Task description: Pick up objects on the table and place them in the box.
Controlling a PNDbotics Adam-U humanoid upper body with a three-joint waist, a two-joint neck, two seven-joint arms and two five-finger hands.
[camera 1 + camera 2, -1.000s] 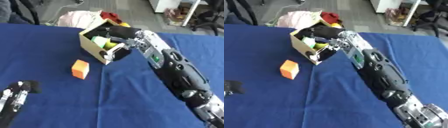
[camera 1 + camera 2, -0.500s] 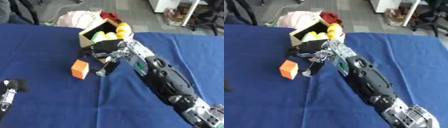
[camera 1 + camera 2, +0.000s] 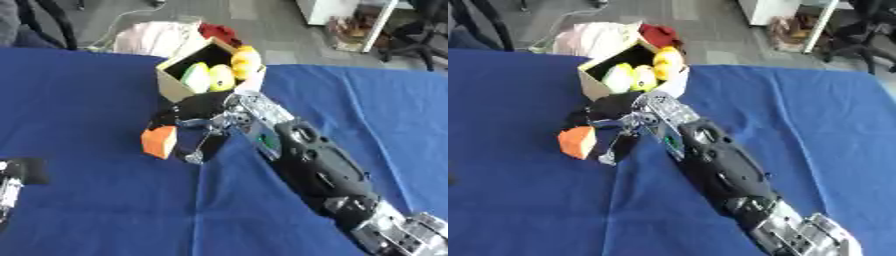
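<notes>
1. Left eye view: the blue tabletop carries everything; the right hand has left the box and come down beside the orange block, fingers spread, gripping nothing, so a pick looks next.
2. The box near the far edge holds yellow and green items.
3. The left hand idles at the left edge; its grip is unclear.

Head stereo pair, downward over table

Black arm, silver-jointed hand
</notes>
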